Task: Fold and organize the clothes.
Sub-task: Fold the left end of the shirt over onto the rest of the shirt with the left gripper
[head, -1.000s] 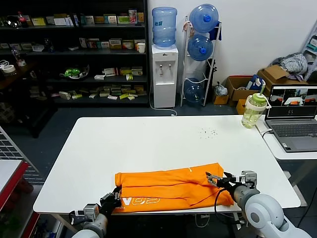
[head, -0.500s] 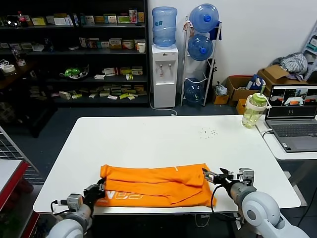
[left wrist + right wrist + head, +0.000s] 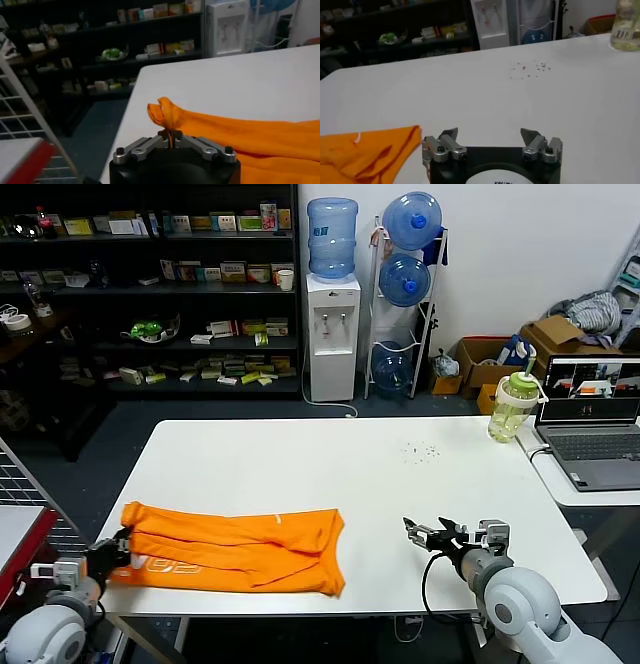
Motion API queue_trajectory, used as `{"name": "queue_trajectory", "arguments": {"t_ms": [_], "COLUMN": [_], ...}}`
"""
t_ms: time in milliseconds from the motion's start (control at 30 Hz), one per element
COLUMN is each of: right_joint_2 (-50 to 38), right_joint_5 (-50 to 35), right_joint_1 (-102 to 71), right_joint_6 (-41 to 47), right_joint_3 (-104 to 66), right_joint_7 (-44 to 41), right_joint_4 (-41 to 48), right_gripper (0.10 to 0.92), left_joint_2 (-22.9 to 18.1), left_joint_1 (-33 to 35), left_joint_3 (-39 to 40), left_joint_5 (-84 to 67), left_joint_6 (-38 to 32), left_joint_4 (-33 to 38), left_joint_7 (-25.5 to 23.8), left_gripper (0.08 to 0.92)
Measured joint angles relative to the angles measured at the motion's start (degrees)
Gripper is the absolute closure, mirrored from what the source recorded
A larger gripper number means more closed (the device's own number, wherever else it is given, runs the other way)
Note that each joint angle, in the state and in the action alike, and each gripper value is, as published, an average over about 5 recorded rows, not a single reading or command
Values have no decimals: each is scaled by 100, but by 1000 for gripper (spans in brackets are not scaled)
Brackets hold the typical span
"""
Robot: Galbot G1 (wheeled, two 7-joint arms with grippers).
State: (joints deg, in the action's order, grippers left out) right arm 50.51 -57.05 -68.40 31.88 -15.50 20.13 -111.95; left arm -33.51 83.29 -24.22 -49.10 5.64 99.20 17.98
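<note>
The clothes, a bright orange T-shirt, lie folded in a long band at the white table's front left, white lettering showing near the left end. My left gripper is at the table's left edge, shut on that end of the shirt; in the left wrist view a pinch of orange fabric rises from between the closed jaws. My right gripper rests low over the table's front right, open and holding nothing, a short way right of the shirt's end. The right wrist view shows its fingers spread wide and the shirt's corner beside it.
A green-lidded bottle stands at the table's far right corner, next to a laptop on a side table. Small dark specks dot the tabletop. A wire rack stands to the left. Shelves and a water dispenser stand behind.
The left gripper has dragged the shirt leftward along the front edge, from centre-right to the left end. The right gripper, earlier touching the shirt's right end, now stands clear of it.
</note>
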Motion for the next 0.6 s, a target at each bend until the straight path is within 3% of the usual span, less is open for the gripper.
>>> {"name": "queue_trajectory", "arguments": {"t_ms": [300,600], "right_joint_2": [30,104], "right_joint_5": [61,146], "right_joint_1": [-43,-185], "right_joint_6": [-5,33], "right_joint_3": [-28,-136], "right_joint_7": [-18,63], "right_joint_4": [37,-19], "right_gripper": [203,203], "left_joint_2": [465,327], "left_joint_1": [-93,-230], "left_joint_3": [-63,224], "left_joint_5": [-94,-757], "left_joint_6": [-25,373], "left_joint_4": [-460,314], "left_joint_7": [-43,363], "left_gripper": [880,880]}}
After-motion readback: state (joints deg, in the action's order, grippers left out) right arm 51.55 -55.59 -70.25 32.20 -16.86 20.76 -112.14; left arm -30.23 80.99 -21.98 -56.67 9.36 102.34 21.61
